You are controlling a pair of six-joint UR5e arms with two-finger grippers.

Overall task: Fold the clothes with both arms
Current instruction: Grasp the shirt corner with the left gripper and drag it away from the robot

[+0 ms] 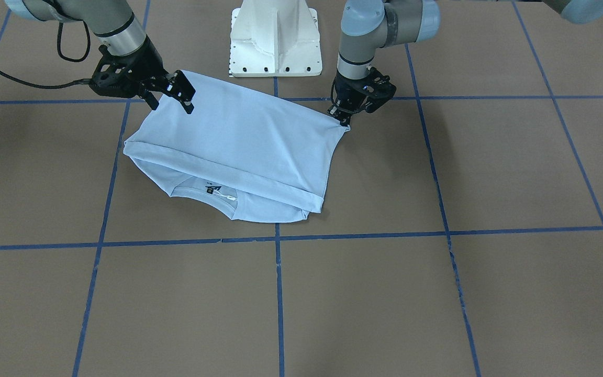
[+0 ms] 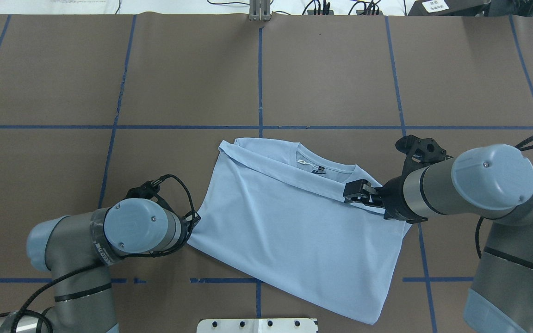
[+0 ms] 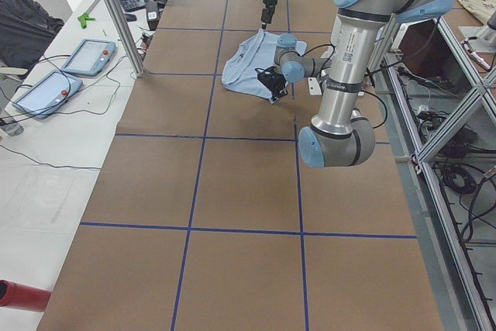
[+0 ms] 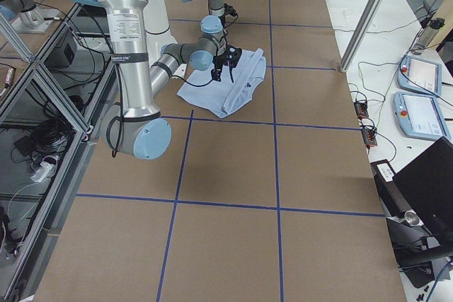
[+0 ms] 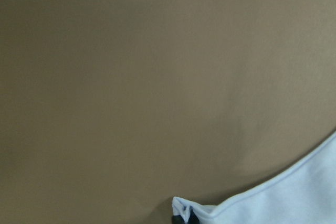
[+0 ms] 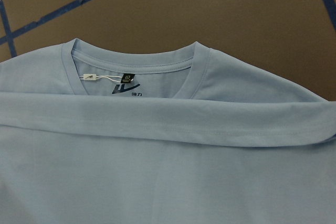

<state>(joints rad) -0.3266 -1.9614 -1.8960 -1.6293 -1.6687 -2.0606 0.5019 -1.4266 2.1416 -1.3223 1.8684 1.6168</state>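
Pale-blue shirt [image 1: 238,141] lies on the brown table [image 1: 437,293], in front of the base [image 1: 275,36] and skewed to the tape grid [image 1: 278,293]. The lower half is doubled over the upper half. The hem [image 6: 168,124] stops just short of the collar [image 6: 136,59], so the collar and label [image 6: 126,77] show. I'd call the first fold done.

Left gripper [image 1: 344,121] is down at table level, fingers clamped on the shirt's near-left corner [image 5: 184,209]. The wrist view shows a small pinch of cloth bunched at the tips. Likely reason: it drags that corner to turn the shirt while the other arm is free.

Right gripper [image 1: 171,97] hangs above the shirt's right side, fingers apart. No cloth is visible between them, and its wrist view shows only shirt below.

My read on what's next:
- The left alone drags the shirt round, while the right stays open and still.
- Risk: a pull from the left alone could drag the shirt further askew or peel the top layer back.
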